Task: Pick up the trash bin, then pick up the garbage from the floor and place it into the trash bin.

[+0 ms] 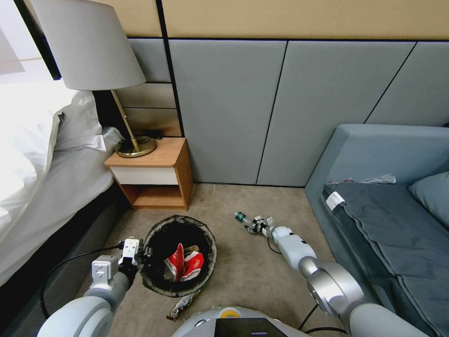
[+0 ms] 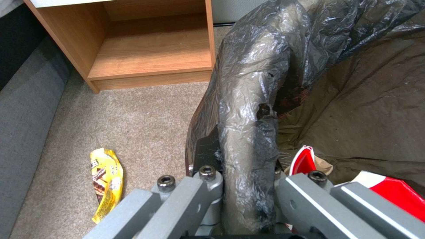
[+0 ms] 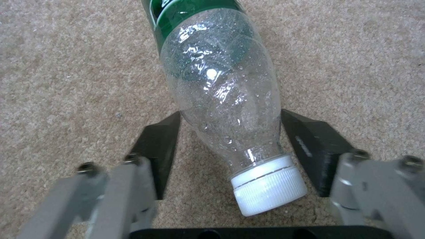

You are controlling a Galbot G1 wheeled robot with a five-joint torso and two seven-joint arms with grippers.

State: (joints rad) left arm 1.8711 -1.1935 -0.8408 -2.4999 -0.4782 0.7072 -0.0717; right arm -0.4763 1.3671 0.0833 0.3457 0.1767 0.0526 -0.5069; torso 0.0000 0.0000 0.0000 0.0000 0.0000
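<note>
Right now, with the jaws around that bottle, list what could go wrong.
The right gripper straddles the bottle at its tapered neck, so the bottle may slip out as the jaws close. The left gripper pinches the trash bin only at its bag-covered rim, so the liner could tear further.

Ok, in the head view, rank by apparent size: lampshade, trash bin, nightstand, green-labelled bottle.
1. Lampshade, though it sits nearer the camera, which inflates it.
2 and 3. Nightstand and trash bin: too alike to rank.
4. Green-labelled bottle, clearly smallest, at the right gripper.
</note>
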